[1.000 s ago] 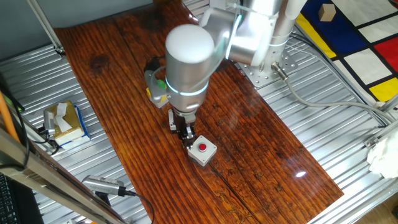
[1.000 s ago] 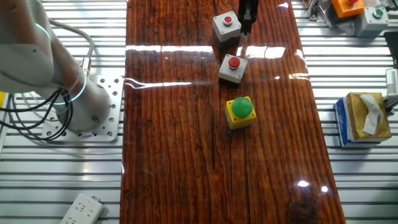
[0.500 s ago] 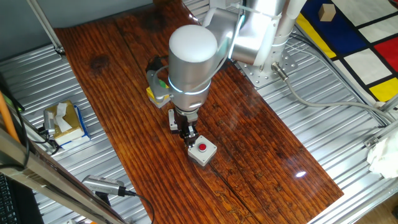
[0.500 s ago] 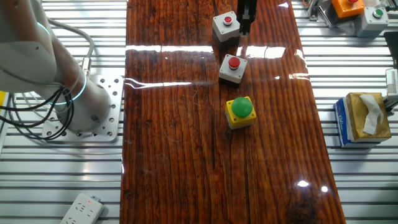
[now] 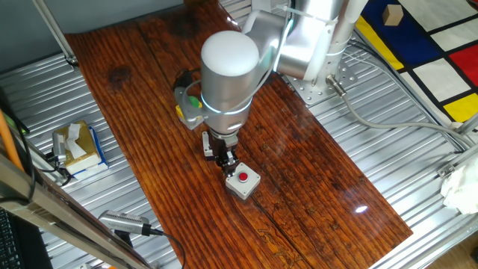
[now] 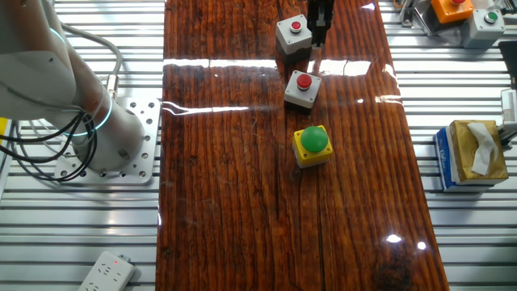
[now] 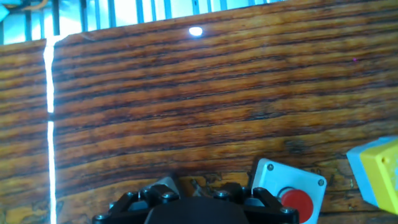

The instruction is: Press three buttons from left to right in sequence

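The three button boxes sit in a row on the wooden table (image 6: 226,202): the yellow box with the green cap (image 6: 312,145), the white-and-black box with the red cap (image 6: 303,89), and the light grey box with the red cap (image 6: 293,34). The gripper (image 6: 321,24) hangs low just beside the grey box, a little off to one side of its red cap. I think it must slide over that cap to push down, and I cannot tell if its fingers are spread or pressed together.

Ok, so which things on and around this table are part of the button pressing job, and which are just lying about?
Part of the job:
- yellow box with green cap
- white-and-black box with red cap
- light grey box with red cap
- gripper

Lying about:
- tissue box
- power strip
- spare button boxes off the board
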Robot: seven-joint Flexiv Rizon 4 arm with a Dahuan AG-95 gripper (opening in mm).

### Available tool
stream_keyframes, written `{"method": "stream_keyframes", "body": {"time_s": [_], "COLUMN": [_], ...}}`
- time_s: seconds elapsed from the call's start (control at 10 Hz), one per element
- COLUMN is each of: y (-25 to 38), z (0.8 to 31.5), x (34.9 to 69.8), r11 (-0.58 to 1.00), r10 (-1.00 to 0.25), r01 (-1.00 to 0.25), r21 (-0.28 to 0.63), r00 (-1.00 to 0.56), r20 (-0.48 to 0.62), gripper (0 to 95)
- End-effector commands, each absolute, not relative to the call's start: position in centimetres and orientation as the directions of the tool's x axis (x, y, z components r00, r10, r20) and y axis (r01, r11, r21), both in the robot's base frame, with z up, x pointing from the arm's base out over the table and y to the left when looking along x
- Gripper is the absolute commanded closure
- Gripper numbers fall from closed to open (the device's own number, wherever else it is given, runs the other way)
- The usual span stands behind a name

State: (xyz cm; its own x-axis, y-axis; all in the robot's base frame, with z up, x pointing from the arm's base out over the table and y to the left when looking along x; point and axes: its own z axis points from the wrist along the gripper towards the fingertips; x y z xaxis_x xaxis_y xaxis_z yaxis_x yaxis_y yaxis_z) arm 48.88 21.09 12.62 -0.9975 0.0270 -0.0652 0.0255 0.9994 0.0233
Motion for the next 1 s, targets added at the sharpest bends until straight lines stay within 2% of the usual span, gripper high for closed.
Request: {"method": "stream_keyframes", "body": {"time_s": [0.1,0.7,1.0], "y": [21.10,21.10,21.10], "z": [12.60,12.60,12.60], "x": [48.91,48.91,48.91], "r11": [0.999,0.997,1.000], "r10": [0.034,0.079,0.011], "r01": [0.033,0.078,0.011], "r21": [0.019,0.010,-0.002], "r00": [-0.997,-0.993,-0.997], "r20": [-0.066,-0.092,-0.071], "gripper": [38.0,38.0,38.0]}}
